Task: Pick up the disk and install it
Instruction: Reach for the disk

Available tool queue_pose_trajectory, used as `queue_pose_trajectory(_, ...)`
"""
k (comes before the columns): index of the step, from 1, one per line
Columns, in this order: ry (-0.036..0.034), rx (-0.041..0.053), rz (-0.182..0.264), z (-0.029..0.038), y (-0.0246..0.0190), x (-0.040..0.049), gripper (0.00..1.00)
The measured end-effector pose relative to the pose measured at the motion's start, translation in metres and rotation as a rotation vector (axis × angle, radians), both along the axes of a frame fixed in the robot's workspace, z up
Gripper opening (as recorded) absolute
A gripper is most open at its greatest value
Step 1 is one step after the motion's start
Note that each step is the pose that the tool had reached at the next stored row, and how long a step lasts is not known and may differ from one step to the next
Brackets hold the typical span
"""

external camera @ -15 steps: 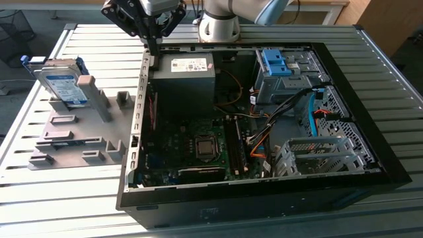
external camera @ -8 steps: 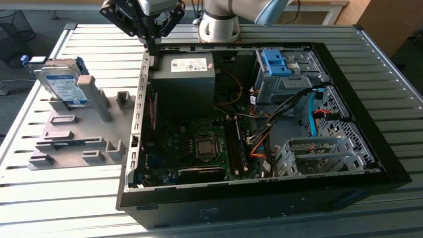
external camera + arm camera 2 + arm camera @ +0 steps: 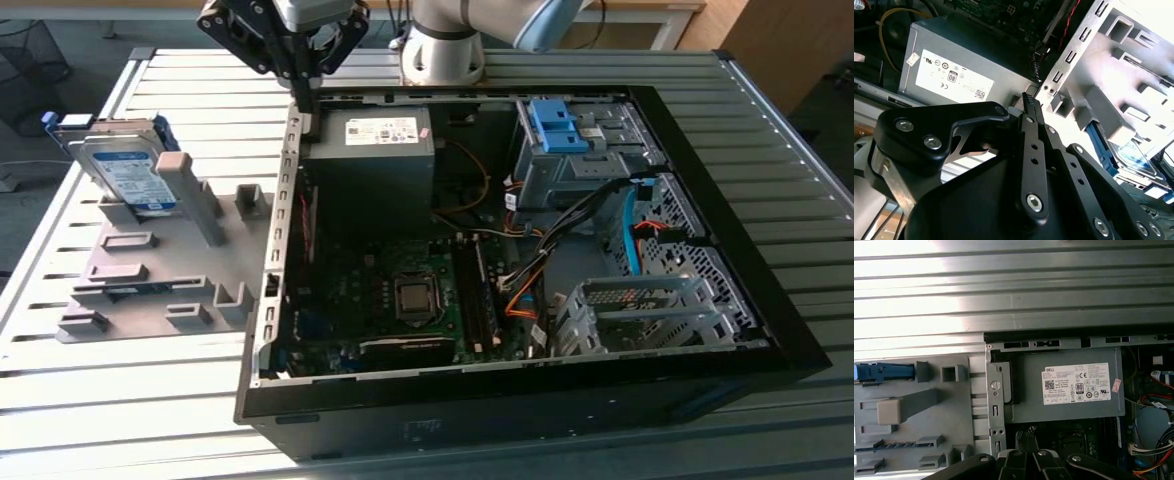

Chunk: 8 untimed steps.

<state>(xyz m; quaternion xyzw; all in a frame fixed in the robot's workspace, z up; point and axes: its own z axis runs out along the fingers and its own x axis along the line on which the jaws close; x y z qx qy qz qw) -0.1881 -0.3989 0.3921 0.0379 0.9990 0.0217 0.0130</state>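
The disk, a silver drive with a white-and-blue label in a blue carrier frame, leans upright on the grey fixture plate at the exterior view's left. Part of its label shows in the second wrist view, and its blue frame in the first wrist view. My gripper hangs over the back left corner of the open computer case, to the right of the disk and apart from it. Its black fingers are shut together with nothing between them, tips over the case edge.
Inside the case sit a dark grey power supply box, the motherboard, loose cables, a blue bracket on the upper drive bay and a silver drive cage. The fixture plate carries grey pegs and blocks. All rests on a slatted metal table.
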Motion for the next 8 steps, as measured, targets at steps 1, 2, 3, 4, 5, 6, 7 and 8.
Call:
queue_pose_trajectory(1, 0.0000, 0.0000, 0.000, 0.0000, 0.0000, -0.0004, 0.11)
queue_pose_trajectory(2, 0.0000, 0.0000, 0.000, 0.0000, 0.0000, -0.0008, 0.11)
queue_pose_trajectory(3, 0.0000, 0.0000, 0.000, 0.0000, 0.0000, -0.0012, 0.11)
queue_pose_trajectory(4, 0.0000, 0.0001, 0.000, -0.0001, 0.0000, -0.0016, 0.11)
queue_pose_trajectory(5, 0.0000, 0.0001, 0.000, -0.0001, 0.0000, -0.0020, 0.11)
queue_pose_trajectory(6, 0.0000, 0.0000, 0.000, -0.0001, 0.0000, -0.0024, 0.11)
queue_pose_trajectory(7, 0.0000, 0.0001, 0.000, -0.0001, 0.0000, -0.0028, 0.11)
queue_pose_trajectory(8, 0.0000, 0.0001, 0.000, -0.0001, 0.0000, -0.0032, 0.11)
